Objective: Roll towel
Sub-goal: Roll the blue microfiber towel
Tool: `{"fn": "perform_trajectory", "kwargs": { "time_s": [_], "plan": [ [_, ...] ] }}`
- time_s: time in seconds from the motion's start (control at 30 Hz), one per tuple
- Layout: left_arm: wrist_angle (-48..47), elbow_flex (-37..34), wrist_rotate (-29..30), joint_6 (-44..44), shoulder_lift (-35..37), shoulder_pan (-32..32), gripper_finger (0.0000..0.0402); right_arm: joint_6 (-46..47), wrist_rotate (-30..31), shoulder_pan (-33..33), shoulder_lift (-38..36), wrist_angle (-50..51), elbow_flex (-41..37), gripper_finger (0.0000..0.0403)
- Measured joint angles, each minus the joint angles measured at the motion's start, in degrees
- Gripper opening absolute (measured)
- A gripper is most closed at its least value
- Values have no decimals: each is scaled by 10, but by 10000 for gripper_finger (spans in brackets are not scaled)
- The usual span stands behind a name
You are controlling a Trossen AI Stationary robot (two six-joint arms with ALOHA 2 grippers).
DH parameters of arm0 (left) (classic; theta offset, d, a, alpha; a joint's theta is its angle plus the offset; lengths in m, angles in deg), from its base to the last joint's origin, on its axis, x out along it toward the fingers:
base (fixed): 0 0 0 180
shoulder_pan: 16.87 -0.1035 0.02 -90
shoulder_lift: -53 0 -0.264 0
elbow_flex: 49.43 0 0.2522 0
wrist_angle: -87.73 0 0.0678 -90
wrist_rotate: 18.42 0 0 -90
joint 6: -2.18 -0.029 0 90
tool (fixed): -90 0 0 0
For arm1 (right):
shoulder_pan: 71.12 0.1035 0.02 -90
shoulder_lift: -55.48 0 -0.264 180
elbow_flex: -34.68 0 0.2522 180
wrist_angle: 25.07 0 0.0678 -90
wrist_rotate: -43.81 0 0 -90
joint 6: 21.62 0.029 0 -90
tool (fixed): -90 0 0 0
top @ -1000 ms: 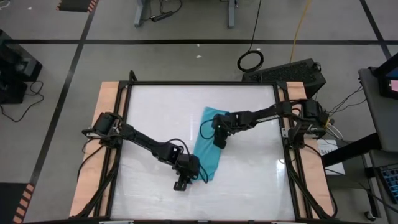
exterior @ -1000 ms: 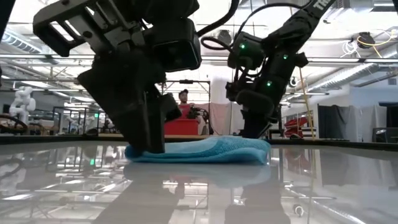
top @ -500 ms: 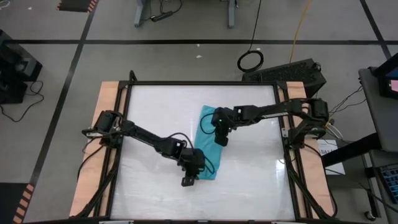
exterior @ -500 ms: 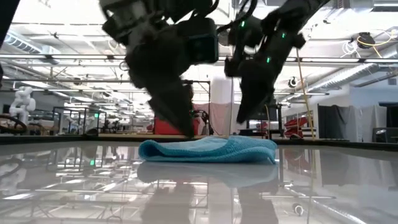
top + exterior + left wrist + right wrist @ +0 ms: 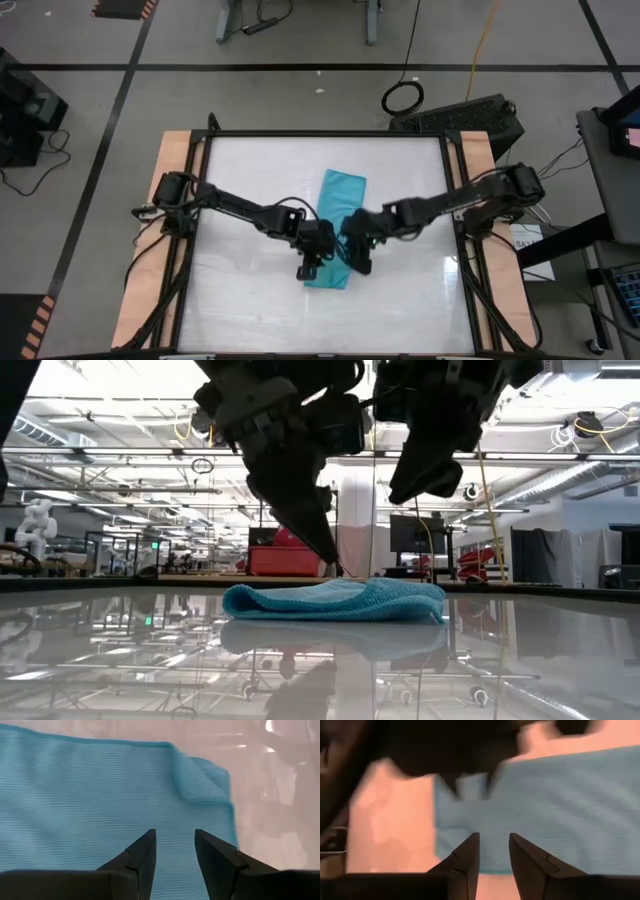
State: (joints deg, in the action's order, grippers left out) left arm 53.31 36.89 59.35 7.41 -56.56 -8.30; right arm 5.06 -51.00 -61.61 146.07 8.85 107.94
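The towel [image 5: 338, 227] lies near the middle of the white table [image 5: 240, 170], a turquoise cloth stretched out lengthwise toward the table's far edge. From table height the towel [image 5: 335, 601] sits low and flat with soft, rounded folded ends, and one corner is turned over on itself in the left wrist view [image 5: 200, 780]. Both arms meet over its near end. The left gripper [image 5: 309, 262] points down at the near left part of the cloth, its fingers [image 5: 142, 857] parted with a narrow gap and nothing between them, hovering just above the fabric. The right gripper [image 5: 358, 258] hangs close beside it over the near right edge, fingers [image 5: 467, 855] also slightly apart and empty. In the low view the left gripper's tip [image 5: 325, 550] comes down almost to the cloth, while the right gripper [image 5: 425, 470] is clearly raised above it
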Motion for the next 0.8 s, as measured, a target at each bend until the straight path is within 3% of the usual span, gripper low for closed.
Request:
{"fn": "perform_trajectory", "kwargs": {
  "time_s": [0.27,0.4,0.67,0.8],
  "plan": [
    [2,-11,-4,-69,-3,-24,141,72,16,68,89,-105,0,102],
    [-1,-12,-7,-113,-11,-23,141,88,67,84,121,-132,1,102],
    [2,-10,-16,-89,-52,-24,141,85,84,85,140,-119,-1,102],
    [23,-6,-18,-73,-56,-20,141,71,145,106,123,-117,-2,94]
  ]
}}
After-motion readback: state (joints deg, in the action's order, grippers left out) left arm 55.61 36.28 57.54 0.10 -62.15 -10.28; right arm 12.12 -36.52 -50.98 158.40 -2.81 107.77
